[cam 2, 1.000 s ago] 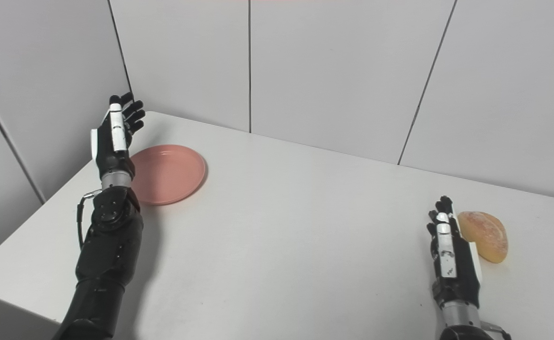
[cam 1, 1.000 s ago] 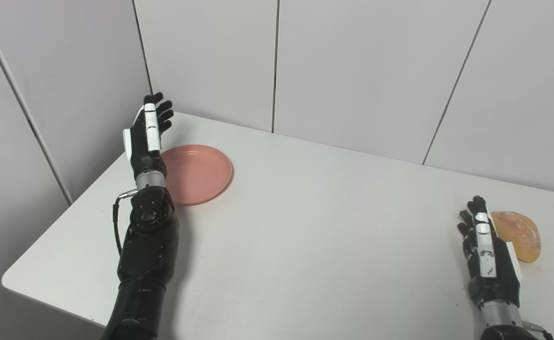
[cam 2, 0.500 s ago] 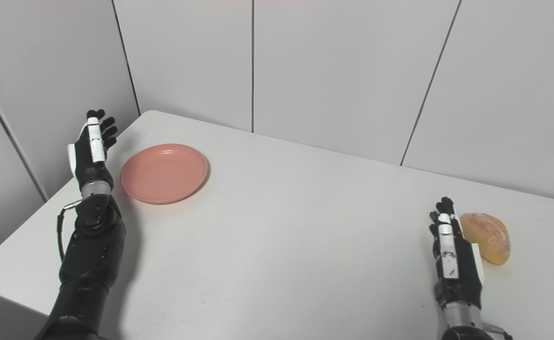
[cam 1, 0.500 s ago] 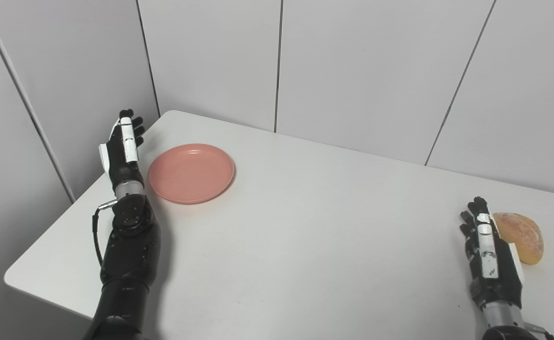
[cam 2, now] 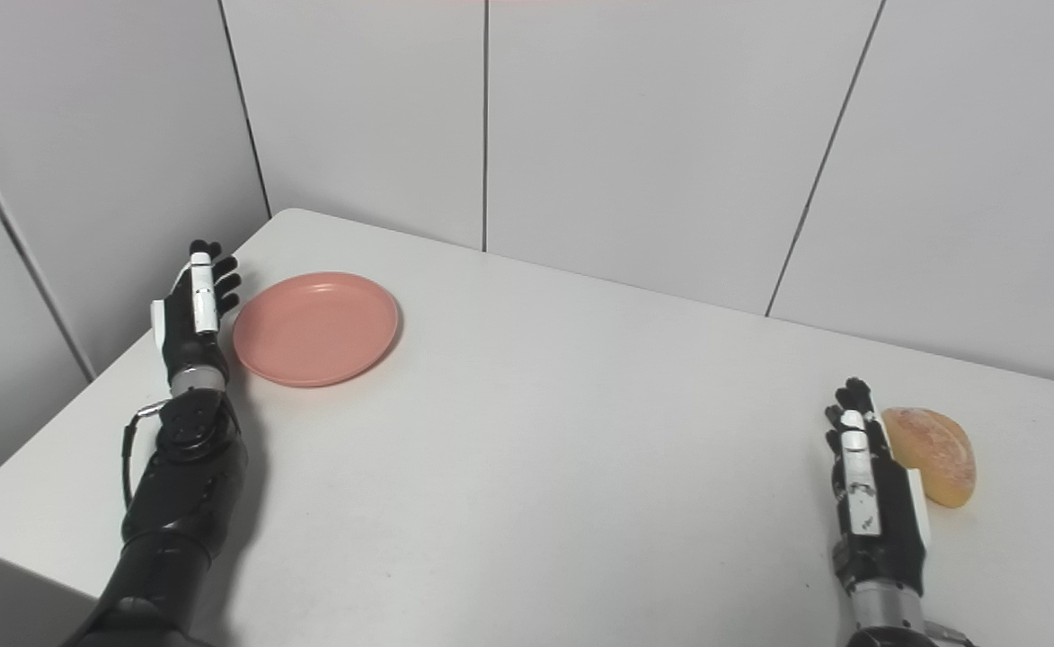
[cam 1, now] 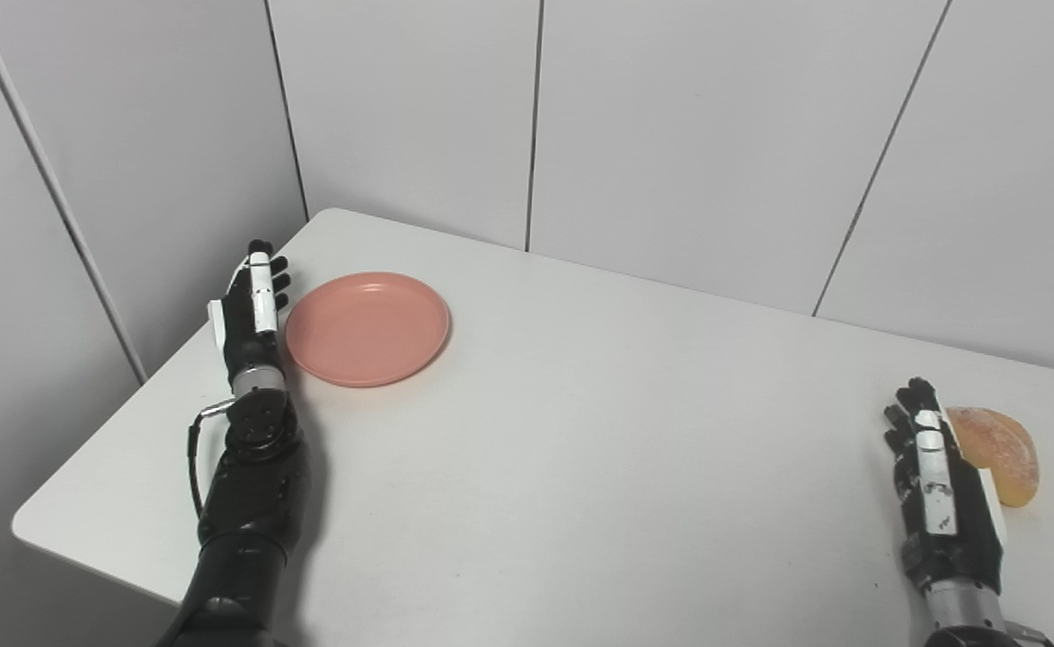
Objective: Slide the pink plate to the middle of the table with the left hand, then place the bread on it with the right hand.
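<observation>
Left eye view: left hand (cam 1: 252, 310) open, fingers extended, just beside left rim of pink plate (cam 1: 367, 328) at far-left of table (cam 1: 580, 467).
Right eye view: right hand (cam 2: 870, 503) open, edge-on, empty, just left of bread (cam 2: 933, 454) near table's right edge.

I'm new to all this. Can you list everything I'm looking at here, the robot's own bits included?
plate: one, pink, far left part of the table, nothing on it
bread: one, golden brown, near the table's right edge
table: one, white, filling the lower picture
wall panels: pale grey, behind and to the left of the table
left hand: one, black and white, open, just left of the plate
right hand: one, black and white, open, just left of the bread
</observation>
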{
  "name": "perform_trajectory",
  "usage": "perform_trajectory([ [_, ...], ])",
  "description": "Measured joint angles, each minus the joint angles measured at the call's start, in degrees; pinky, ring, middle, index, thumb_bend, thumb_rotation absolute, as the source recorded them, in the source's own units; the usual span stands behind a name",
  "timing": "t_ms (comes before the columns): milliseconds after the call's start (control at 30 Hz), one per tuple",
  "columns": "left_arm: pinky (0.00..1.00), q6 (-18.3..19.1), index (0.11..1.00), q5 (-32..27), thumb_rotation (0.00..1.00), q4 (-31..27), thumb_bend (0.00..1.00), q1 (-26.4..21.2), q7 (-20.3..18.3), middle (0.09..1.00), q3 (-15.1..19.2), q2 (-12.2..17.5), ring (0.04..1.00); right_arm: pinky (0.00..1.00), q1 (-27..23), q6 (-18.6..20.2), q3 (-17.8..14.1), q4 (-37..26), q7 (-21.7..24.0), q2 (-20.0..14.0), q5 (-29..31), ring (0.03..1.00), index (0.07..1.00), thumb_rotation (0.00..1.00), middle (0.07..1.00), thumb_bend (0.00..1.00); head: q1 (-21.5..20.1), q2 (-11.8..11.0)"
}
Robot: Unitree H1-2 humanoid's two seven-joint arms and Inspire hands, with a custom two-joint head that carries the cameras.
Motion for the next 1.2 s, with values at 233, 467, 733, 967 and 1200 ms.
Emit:
perform_trajectory([
  [233, 0.82, 0.11, 0.788, -1.46, 1.0, 0.98, 0.59, -0.14, -2.17, 0.797, -0.89, -0.08, 0.814, 1.0, 0.01, 0.0, 0.05, 0.02, 0.4, -0.07, -0.03, 0.967, 0.96, 0.9, 0.967, 0.49, 0.0, 0.09],
  [467, 0.82, 0.28, 0.798, -1.78, 1.0, 1.29, 0.59, -0.21, -3.34, 0.807, -2.85, -0.33, 0.821, 1.0, 0.13, 0.0, 0.03, -0.17, 0.13, -0.08, 0.03, 0.98, 0.969, 0.91, 0.979, 0.48, 0.0, 0.09],
  [733, 0.83, 1.57, 0.798, -3.45, 1.0, 1.24, 0.59, -0.65, -5.01, 0.81, -3.18, -0.78, 0.827, 1.0, 0.25, 0.0, 0.03, -0.33, 0.24, -0.08, -0.13, 0.963, 0.954, 0.89, 0.961, 0.48, -0.26, 0.17],
  [967, 0.83, 3.31, 0.806, -5.28, 1.0, 0.31, 0.59, -1.29, -5.96, 0.816, -3.89, -2.04, 0.829, 1.0, 0.35, 0.0, 0.02, -0.47, -0.3, 0.03, -0.08, 0.963, 0.959, 0.89, 0.965, 0.47, -0.44, 0.17],
  [1200, 0.83, 3.9, 0.81, -5.27, 1.0, 0.09, 0.59, -1.58, -6.77, 0.816, -5.75, -2.48, 0.832, 1.0, 0.35, 0.01, 0.03, -0.48, -0.33, 0.02, 0.02, 0.971, 0.957, 0.87, 0.965, 0.49, -0.53, 0.44],
])
